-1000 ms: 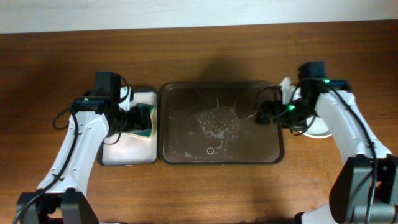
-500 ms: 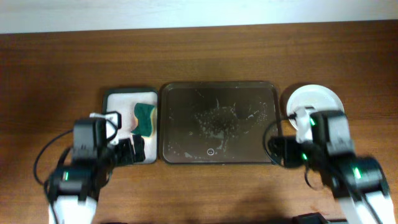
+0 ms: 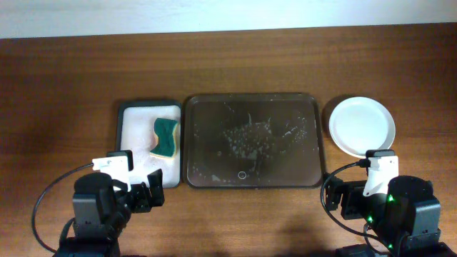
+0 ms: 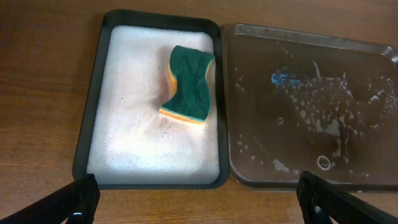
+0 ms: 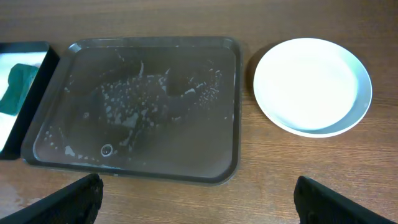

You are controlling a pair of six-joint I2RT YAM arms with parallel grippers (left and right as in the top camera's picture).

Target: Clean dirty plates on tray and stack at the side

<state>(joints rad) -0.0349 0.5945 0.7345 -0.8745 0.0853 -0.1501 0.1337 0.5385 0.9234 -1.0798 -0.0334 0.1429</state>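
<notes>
The dark brown tray (image 3: 250, 171) lies mid-table, wet with soapy speckles, with no plate on it; it also shows in the left wrist view (image 4: 311, 174) and the right wrist view (image 5: 137, 168). A white plate (image 3: 362, 126) with no stain showing sits on the table right of the tray, also in the right wrist view (image 5: 311, 87). Whether more plates lie under it I cannot tell. My left gripper (image 3: 146, 189) is open and empty at the front left, its fingers (image 4: 74, 199) wide apart. My right gripper (image 3: 341, 201) is open and empty at the front right, fingers (image 5: 348, 202) wide apart.
A smaller black-rimmed tray (image 3: 121, 143) lined with white foam lies left of the brown tray. A green and yellow sponge (image 3: 166, 137) rests on it, also in the left wrist view (image 4: 186, 84). Bare wooden table surrounds the trays.
Both arms have drawn back from the trays to the table's front edge. The right arm has uncovered the white plate. The sponge stays on the small tray.
</notes>
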